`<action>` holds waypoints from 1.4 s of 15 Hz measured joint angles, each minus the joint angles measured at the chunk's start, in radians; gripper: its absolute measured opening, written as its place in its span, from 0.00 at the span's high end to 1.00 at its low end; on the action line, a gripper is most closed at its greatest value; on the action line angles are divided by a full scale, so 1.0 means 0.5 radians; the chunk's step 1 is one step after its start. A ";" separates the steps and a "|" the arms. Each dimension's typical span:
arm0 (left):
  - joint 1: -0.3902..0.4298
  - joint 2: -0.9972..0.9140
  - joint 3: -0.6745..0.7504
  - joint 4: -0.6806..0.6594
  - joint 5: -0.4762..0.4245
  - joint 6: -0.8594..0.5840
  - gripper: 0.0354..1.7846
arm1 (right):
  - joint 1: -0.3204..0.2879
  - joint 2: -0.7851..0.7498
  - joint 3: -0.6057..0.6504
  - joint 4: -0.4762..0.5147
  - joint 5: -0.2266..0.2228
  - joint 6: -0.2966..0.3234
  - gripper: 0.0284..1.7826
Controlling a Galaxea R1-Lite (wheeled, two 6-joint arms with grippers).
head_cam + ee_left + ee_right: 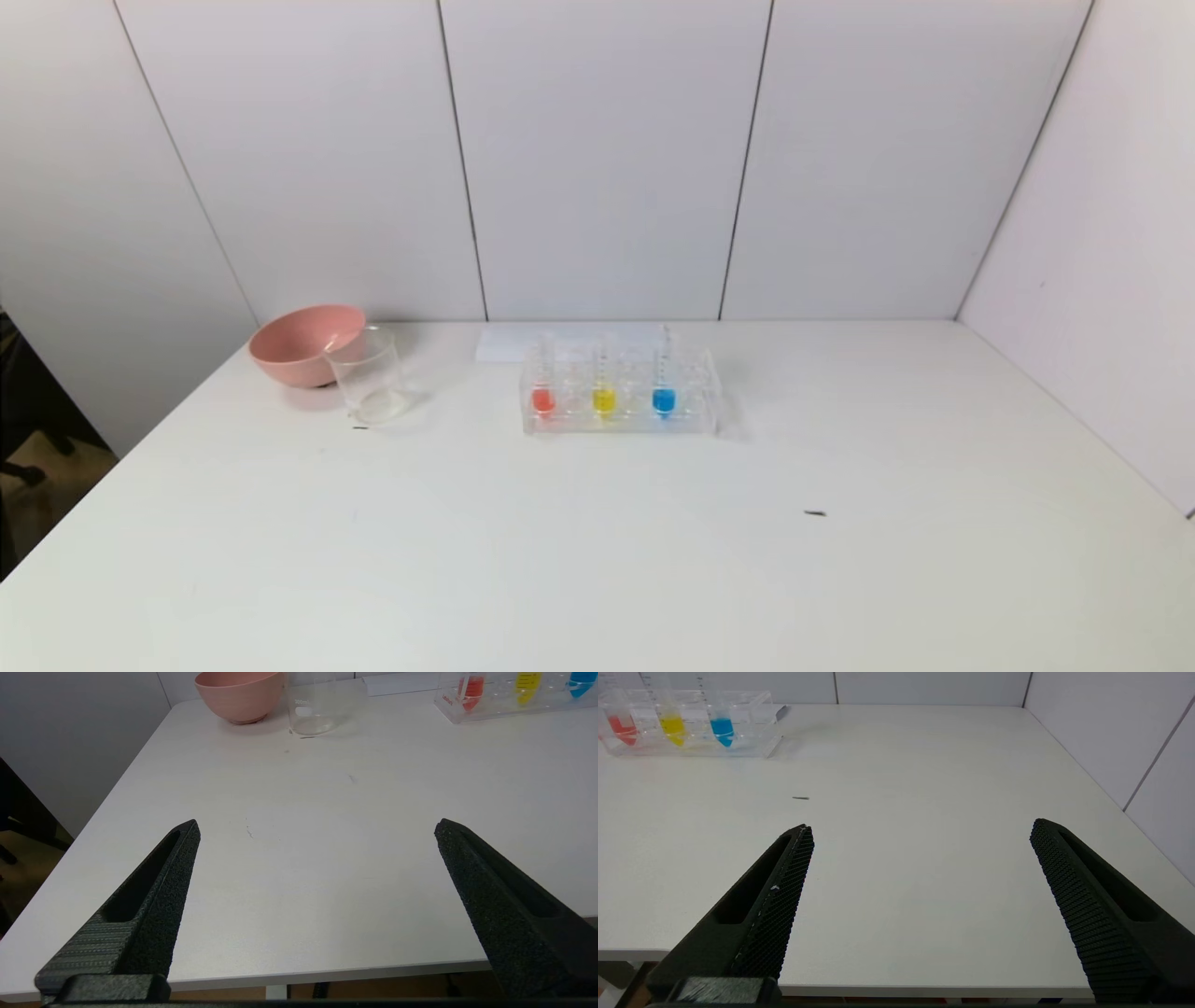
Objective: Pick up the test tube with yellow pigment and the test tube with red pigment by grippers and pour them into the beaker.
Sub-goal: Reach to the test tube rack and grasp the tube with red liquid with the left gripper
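A clear rack (686,418) stands at the table's middle back. In it stand the test tube with red pigment (542,399), the test tube with yellow pigment (604,399) and a blue-tipped tube (664,399). The empty clear beaker (367,375) stands to the rack's left. Neither arm shows in the head view. My left gripper (316,826) hangs open over the table's near left edge, far from the beaker (312,707) and the red tube (471,690). My right gripper (920,828) hangs open over the near right edge, far from the yellow tube (672,725). Both hold nothing.
A pink bowl (303,343) sits behind the beaker, touching or almost touching it. A white sheet (504,343) lies behind the rack. White walls close the back and right. A small dark speck (815,512) lies on the table (597,560).
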State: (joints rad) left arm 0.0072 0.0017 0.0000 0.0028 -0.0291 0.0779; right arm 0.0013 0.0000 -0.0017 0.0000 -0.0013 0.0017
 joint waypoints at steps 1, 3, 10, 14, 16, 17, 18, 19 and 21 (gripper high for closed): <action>0.000 0.000 0.000 0.001 0.000 0.000 0.01 | 0.000 0.000 0.000 0.000 -0.001 -0.001 0.05; 0.000 0.000 0.000 0.001 0.000 -0.001 0.01 | -0.001 0.000 0.000 0.000 0.000 0.000 0.05; 0.000 0.000 0.000 -0.001 0.000 0.015 0.01 | -0.001 0.000 0.000 0.000 0.000 0.000 0.05; 0.000 0.000 0.000 -0.002 0.006 0.031 0.01 | 0.001 0.000 0.000 0.000 0.000 0.000 0.05; 0.000 0.000 0.000 -0.002 0.006 0.031 0.01 | -0.001 0.000 0.000 0.000 -0.001 0.000 0.05; 0.000 0.000 0.000 -0.002 0.005 0.031 0.01 | 0.000 0.000 0.000 0.000 -0.001 0.000 0.05; 0.000 0.000 0.000 -0.013 0.003 0.023 0.01 | 0.000 0.000 0.000 0.000 -0.001 0.000 0.05; 0.000 0.000 0.000 -0.020 0.001 0.017 0.01 | 0.000 0.000 0.000 0.000 -0.001 0.000 0.05; 0.000 0.000 -0.002 -0.059 0.000 0.021 0.01 | 0.000 0.000 0.000 0.000 -0.001 0.000 0.05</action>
State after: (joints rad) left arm 0.0070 0.0017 -0.0009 -0.0268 -0.0291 0.0883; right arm 0.0013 0.0000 -0.0017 0.0000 -0.0017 0.0017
